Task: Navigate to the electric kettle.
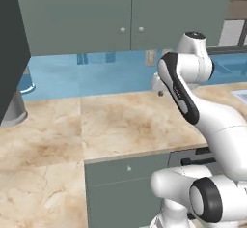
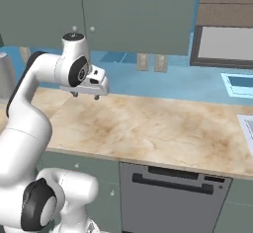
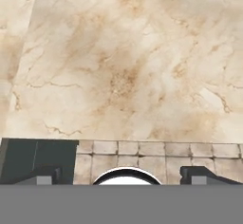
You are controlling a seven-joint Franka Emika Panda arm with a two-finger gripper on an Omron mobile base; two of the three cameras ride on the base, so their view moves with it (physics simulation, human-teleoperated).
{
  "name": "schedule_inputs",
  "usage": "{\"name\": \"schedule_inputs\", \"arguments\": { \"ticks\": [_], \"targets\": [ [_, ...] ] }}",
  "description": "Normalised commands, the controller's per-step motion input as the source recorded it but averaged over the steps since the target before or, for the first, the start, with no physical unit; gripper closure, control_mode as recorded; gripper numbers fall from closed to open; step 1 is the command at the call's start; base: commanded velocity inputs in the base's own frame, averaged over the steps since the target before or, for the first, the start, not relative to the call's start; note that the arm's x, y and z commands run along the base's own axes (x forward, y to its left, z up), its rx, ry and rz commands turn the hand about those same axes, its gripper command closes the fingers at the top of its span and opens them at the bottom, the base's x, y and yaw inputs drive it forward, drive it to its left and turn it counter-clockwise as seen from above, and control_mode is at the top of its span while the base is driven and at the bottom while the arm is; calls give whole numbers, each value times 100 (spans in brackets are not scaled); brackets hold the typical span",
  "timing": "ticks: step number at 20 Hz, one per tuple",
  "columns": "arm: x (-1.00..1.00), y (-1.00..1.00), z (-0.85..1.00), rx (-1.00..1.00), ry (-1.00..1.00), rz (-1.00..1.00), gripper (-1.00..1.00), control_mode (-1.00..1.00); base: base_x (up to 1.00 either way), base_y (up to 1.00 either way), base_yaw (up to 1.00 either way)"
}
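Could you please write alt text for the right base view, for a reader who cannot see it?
A white robot arm rises at lower left over a marbled beige counter, its gripper hanging above the surface. Grey-green cabinets hang above a blue backsplash; a dishwasher sits below.

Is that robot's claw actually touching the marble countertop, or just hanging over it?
Apart. In the right base view the gripper hangs at the end of the raised arm, with the countertop visible behind its fingertips.

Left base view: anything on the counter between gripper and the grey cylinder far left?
Nothing: left base view shows bare marble counter between the gripper and the grey cylinder.
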Motion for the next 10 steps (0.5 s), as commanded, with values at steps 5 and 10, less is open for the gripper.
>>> {"name": "schedule_inputs", "arguments": {
  "ticks": [5,10],
  "targets": [
    [0,0,0,0,0,0,-100,100,0,-100,-3],
    [0,0,0,0,0,0,-100,100,0,-100,-2]
  ]
}}
